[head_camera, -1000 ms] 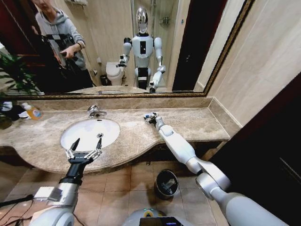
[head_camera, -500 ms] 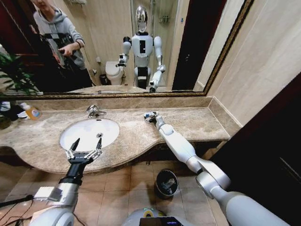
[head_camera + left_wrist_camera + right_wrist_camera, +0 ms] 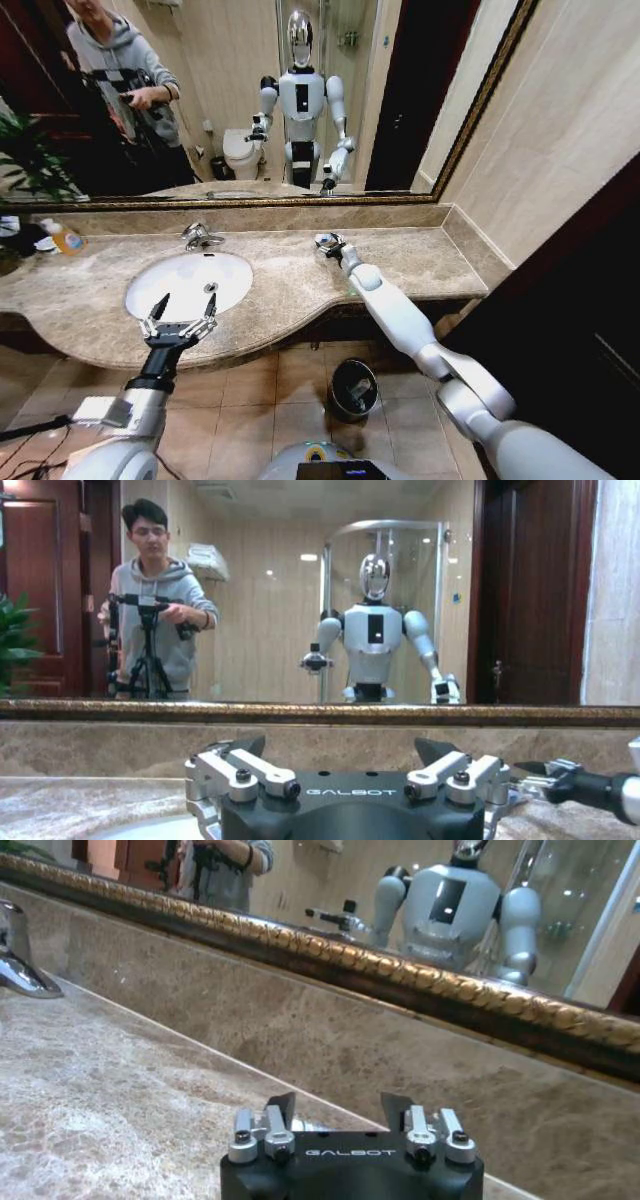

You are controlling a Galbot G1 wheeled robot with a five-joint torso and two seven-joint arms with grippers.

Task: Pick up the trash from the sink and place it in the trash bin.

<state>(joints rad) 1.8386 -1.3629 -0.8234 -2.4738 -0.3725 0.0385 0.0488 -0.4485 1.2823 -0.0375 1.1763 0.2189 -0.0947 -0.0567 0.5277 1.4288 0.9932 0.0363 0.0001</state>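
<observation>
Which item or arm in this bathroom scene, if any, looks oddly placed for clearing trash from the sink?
The right gripper sits on the marble counter near the back wall, well away from the sink. The left gripper hangs open at the basin's front rim. The trash bin stands upright on the floor.

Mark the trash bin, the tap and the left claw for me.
trash bin (image 3: pixel 354 389): head view, on its dark rim.
tap (image 3: pixel 197 236): head view, on the chrome body behind the basin.
left claw (image 3: pixel 181 316): head view, midway between its spread fingertips.
</observation>
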